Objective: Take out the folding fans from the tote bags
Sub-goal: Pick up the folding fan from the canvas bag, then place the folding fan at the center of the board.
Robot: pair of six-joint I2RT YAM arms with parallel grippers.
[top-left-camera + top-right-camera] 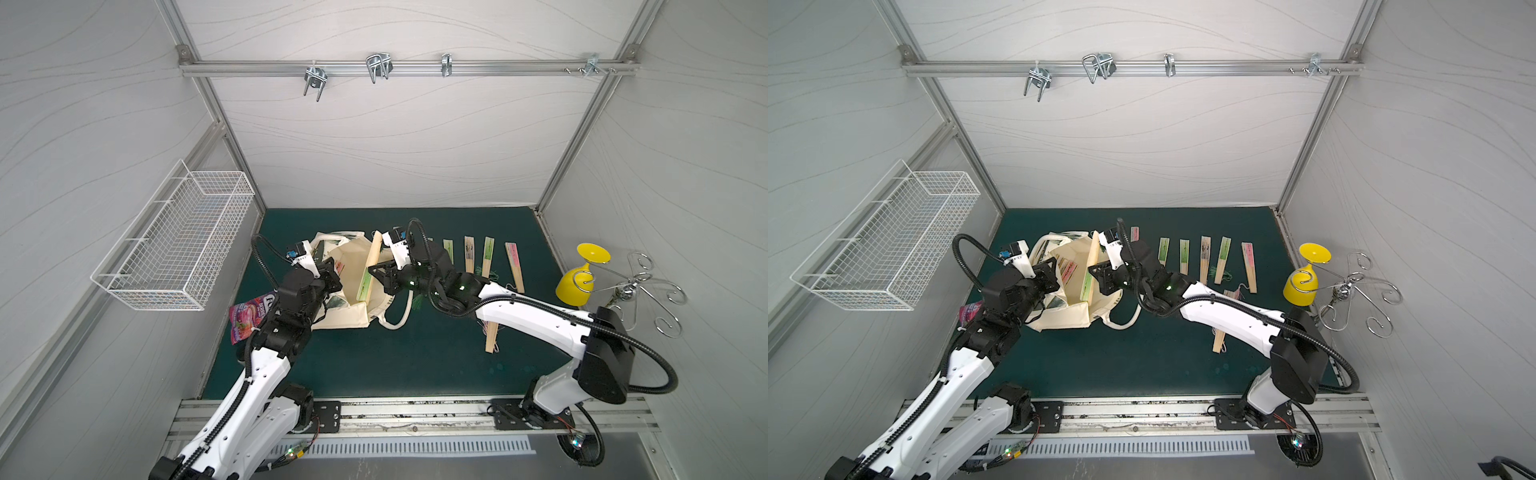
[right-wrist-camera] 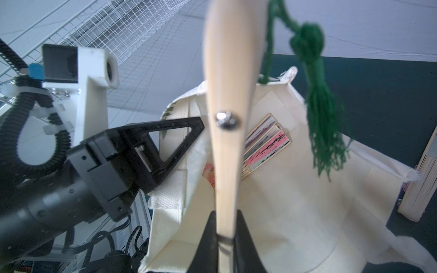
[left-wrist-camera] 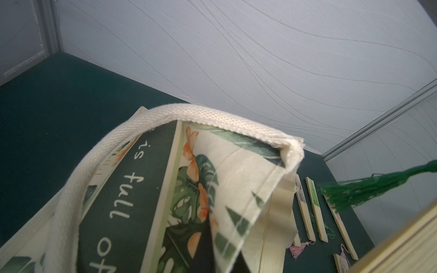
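The left gripper (image 1: 333, 274), pressed together, pinches the left rim of the cream canvas tote bag with a dark green leaf print (image 1: 347, 318), which sits open-mouthed on the dark green tabletop (image 1: 374, 365), left of centre. The right gripper (image 1: 375, 271) is nipped tight around the middle of a closed bamboo folding fan with a green paper top (image 1: 376, 249). This fan stands tilted, bamboo end up, green end down at the tote's mouth, and whether it is clear of the rim cannot be told. Its green tassel (image 2: 325, 123) hangs loose. The left arm reaches forward from the near left corner, wrist turned right toward the bag. The right arm stretches low and leftward from the near right corner, elbow bent, crossing above one lying fan (image 1: 1219, 338). Counted: one white wire basket (image 1: 178, 245) on the left wall; one pink snack packet (image 1: 243, 322) beside the left arm; one tote; at least three stacked fans (image 2: 269, 141) inside it; one fan held; seven lying fans (image 1: 1204, 259) on the tabletop right of the bag, the crossed one included; one yellow plastic goblet (image 1: 577, 278) hung in one chrome wire rack (image 1: 642, 286) at the right wall.
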